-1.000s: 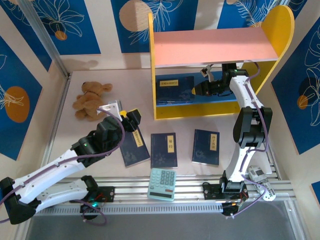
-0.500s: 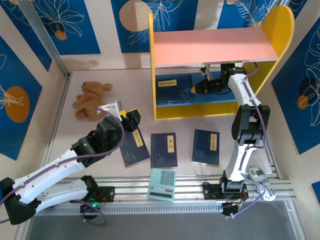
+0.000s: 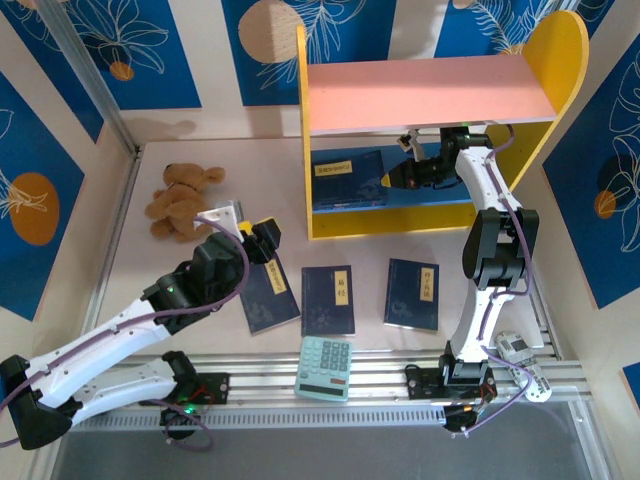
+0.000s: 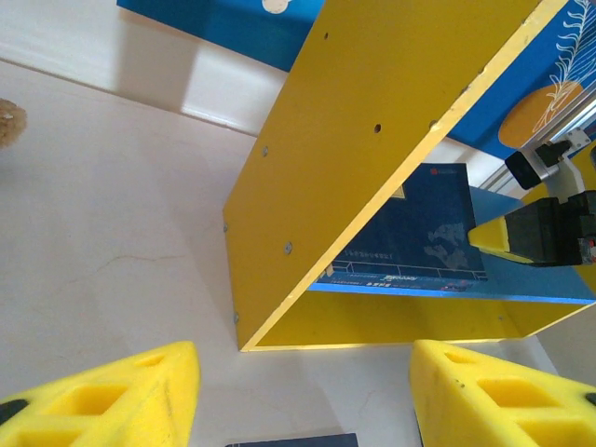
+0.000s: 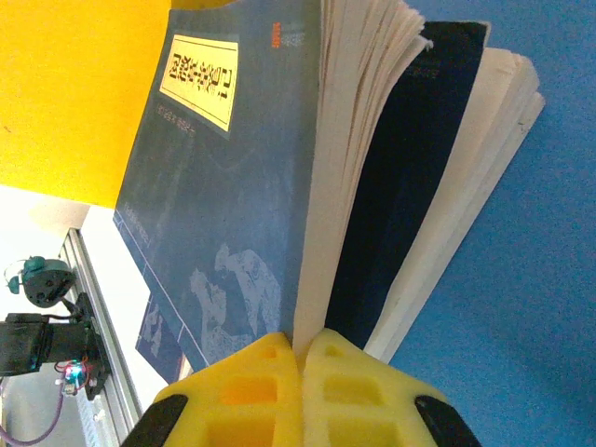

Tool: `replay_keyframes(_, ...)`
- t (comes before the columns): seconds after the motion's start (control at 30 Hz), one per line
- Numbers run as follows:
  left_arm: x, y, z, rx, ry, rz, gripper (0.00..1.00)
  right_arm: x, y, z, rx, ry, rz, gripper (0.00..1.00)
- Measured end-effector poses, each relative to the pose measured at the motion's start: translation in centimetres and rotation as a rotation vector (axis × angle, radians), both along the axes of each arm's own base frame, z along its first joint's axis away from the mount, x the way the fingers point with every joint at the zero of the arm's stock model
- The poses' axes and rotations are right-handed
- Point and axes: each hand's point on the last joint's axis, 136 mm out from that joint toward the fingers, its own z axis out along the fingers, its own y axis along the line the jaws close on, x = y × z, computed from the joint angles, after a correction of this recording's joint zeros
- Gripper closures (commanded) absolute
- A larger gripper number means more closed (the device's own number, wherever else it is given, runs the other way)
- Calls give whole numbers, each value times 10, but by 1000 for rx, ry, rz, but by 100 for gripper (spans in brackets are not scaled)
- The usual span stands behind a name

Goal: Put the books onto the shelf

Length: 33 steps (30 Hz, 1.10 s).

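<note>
Jaws pressed together, the right gripper [image 5: 300, 346] is resting at the page edges of two stacked books [image 5: 233, 186] on the blue lower board [image 4: 521, 291] of the shelf [image 3: 430, 88], while the left gripper [image 4: 303, 361], jaws wide apart, is hovering by three more books [image 3: 329, 299] lying on the table [image 3: 400, 250].

bright, even light from above, soft shadow under the top board of the shelf [image 3: 430, 85], pale table [image 4: 102, 214] washed out in the left wrist view, top view sharp, right wrist close-up slightly soft
</note>
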Motion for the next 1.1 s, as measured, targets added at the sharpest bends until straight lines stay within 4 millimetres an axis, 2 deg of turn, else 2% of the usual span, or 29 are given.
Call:
replay_keyframes(0.5, 3, -2, -5, 9, 12, -3, 39, 1, -8, 0, -2, -6, -10, 100)
replay_keyframes(1.1, 4, -2, -7, 10, 19, -7, 39, 2, -6, -4, 16, 13, -11, 99)
